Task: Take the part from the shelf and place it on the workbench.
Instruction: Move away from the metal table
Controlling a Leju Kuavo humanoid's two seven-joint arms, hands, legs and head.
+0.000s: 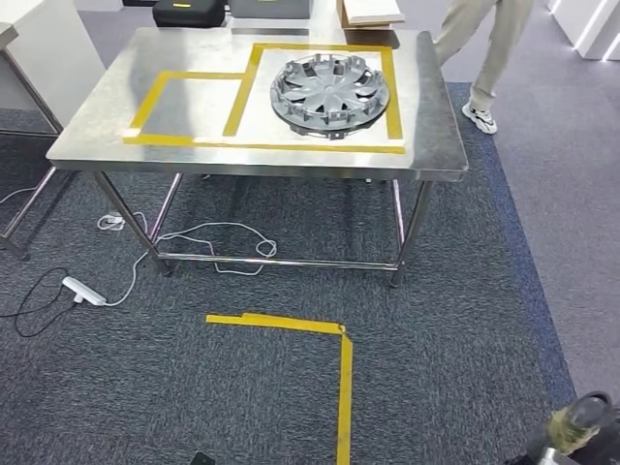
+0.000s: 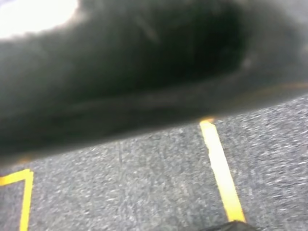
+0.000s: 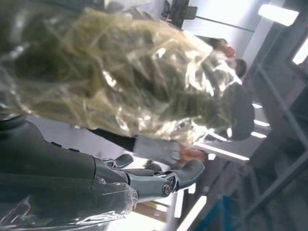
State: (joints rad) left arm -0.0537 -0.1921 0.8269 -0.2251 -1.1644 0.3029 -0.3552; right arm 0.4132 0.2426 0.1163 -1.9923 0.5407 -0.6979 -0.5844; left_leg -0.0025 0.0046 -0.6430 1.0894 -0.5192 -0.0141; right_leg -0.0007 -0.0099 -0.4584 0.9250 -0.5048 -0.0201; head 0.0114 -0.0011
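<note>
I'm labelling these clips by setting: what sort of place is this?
Probably an industrial test or training workshop. A stainless steel workbench carries yellow tape rectangles, one framing a grey plastic wheel cover; more yellow tape marks a standing spot on the grey carpet.

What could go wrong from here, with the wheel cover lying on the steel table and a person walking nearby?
1. A person passes close by the far right corner of the table; an arm reaching toward the wheel cover might hit them.
2. A power strip and loose cables lie on the carpet by the table legs; a step there could snag.
3. The right hand is wrapped in plastic film, so its grip may slip.
</note>
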